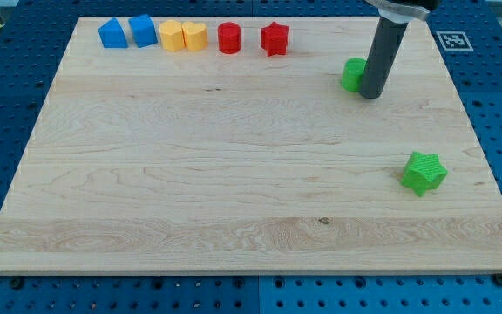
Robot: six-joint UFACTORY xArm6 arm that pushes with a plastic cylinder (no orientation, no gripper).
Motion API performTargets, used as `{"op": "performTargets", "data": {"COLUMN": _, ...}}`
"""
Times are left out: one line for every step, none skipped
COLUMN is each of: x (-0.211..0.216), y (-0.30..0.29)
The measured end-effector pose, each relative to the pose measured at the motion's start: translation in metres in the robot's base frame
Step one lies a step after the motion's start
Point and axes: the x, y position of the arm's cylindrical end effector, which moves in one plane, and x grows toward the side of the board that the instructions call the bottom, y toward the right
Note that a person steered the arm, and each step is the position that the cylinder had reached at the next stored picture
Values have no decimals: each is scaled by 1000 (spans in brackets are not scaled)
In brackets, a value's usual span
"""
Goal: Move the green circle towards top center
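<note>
The green circle [352, 75] sits on the wooden board [234, 174] at the upper right, partly hidden behind my rod. My tip [371, 93] rests on the board right beside the green circle, on its right side, touching or nearly touching it. The rod rises from there to the view's top.
A green star [423, 172] lies at the right, below my tip. Along the view's top edge stands a row: two blue blocks [112, 34] [143, 30], a yellow hexagon [172, 37], a yellow heart [195, 37], a red cylinder [229, 38] and a red star [274, 38].
</note>
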Motion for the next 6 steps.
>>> {"op": "performTargets", "data": {"x": -14, "y": -2}}
{"op": "performTargets", "data": {"x": -33, "y": -4}}
{"op": "performTargets", "data": {"x": -49, "y": -9}}
{"op": "performTargets", "data": {"x": -62, "y": -23}}
{"op": "performTargets", "data": {"x": -67, "y": -38}}
{"op": "performTargets", "data": {"x": -67, "y": -49}}
